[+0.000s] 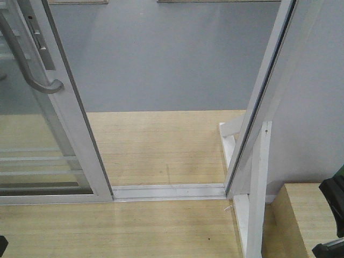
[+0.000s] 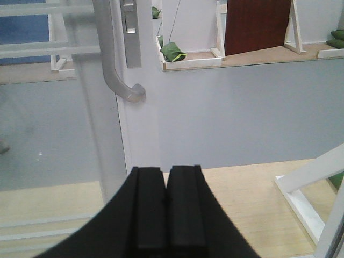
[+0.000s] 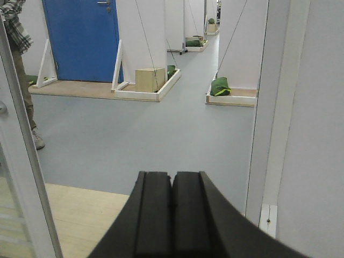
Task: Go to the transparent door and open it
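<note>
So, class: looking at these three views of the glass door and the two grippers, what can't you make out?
- Transparent door: top cut off by the front view's upper edge.
- Handle: upper end cut off by the left wrist view's top.
- Person: head beyond the right wrist view's edge.
- Dark object: cropped at the front view's right edge.

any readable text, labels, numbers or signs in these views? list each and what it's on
None readable in any view.
The transparent door, its grey handle and lock plate carry no lettering that shows.
The blue door and the wooden box show no markings.
</note>
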`<state>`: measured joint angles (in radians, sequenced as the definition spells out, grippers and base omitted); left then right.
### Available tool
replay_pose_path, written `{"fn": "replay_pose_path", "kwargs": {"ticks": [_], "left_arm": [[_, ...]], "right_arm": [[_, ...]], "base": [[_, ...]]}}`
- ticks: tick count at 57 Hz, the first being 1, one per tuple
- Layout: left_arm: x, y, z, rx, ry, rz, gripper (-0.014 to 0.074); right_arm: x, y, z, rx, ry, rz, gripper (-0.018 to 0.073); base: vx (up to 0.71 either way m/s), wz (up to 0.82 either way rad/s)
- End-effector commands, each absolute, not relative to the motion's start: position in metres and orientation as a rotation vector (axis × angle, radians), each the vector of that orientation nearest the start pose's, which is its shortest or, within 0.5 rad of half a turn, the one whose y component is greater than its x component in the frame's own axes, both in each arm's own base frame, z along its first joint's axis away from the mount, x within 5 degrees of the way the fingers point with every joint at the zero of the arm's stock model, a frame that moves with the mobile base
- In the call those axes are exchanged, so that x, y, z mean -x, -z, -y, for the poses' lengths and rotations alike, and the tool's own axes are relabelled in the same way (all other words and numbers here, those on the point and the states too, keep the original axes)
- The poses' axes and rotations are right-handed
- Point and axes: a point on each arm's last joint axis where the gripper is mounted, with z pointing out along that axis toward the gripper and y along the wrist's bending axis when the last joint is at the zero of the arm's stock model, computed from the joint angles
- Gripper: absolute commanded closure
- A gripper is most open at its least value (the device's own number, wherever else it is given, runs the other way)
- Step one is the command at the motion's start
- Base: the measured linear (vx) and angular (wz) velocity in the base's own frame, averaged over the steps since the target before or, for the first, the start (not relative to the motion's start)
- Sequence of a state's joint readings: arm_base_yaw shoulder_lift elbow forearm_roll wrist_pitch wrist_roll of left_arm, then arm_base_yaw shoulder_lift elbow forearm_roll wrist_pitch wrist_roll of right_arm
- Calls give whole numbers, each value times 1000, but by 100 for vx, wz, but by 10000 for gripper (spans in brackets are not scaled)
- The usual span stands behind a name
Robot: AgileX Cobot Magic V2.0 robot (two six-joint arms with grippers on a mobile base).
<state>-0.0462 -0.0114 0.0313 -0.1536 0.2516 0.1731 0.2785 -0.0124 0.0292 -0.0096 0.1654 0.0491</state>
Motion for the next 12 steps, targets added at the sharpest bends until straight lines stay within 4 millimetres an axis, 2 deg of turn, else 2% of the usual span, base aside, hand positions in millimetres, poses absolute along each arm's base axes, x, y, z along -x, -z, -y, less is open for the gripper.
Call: {"fn": "replay_pose_path", "kwargs": {"ticks": [1,12], "left_arm": [[-55,-185,5,-73,53,-1671,596],[-55,-185,5,-73,53,-1671,596]], "right_arm": [[-54,-196,-15,195,-240,-1565,565],[-54,-196,-15,195,-240,-1562,565]], "base": [[0,0],[0,0]]}}
